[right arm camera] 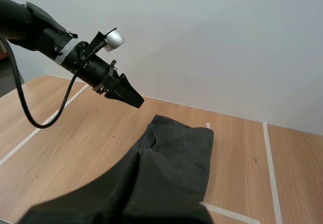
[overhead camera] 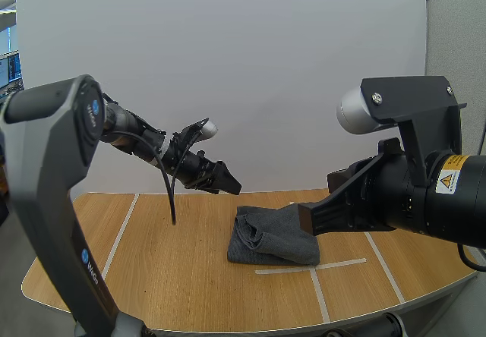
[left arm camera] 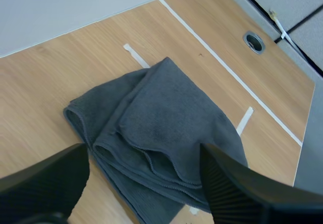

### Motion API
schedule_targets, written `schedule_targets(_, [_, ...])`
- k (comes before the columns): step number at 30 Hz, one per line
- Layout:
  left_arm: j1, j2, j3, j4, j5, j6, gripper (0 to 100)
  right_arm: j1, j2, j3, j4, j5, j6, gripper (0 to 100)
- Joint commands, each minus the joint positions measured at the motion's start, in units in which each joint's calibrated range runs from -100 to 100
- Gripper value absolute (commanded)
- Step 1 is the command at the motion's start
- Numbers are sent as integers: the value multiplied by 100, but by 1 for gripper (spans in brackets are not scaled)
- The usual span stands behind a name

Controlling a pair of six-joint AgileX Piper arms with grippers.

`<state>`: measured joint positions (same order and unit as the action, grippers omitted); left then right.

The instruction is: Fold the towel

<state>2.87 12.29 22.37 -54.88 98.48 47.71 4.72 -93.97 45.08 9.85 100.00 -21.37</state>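
Just below left claw [overhead camera: 231, 185], towel [overhead camera: 262, 238]

The left arm [overhead camera: 47, 177] rises at the near edge, then its forearm reaches fwd & inward w/ the wrist pitched down. The left gripper [overhead camera: 228, 184] hangs in the air, tips aimed down toward centre, and its fingers [left arm camera: 227, 186] stand well apart, ribbed faces turned in. The right arm [overhead camera: 414, 193] comes in high, approx. horiz. The right gripper [overhead camera: 306, 220] points inward, fingers [right arm camera: 151, 186] pressed together as one dark wedge, nothing between them.
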Motion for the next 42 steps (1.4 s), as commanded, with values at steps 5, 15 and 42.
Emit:
schedule_targets(5, [-75, 651, -361, 19, 152, -321, 100, -25, -49, 19, 17, 0, 11, 0])
schedule_targets(15, [-377, 806, -361, 573, 152, -441, 100, -26, -49, 19, -21, 0, 11, 0])
schedule_targets(42, [-512, 1392, -361, 228, -435, -47, 100, -26, -49, 19, -21, 0, 11, 0])
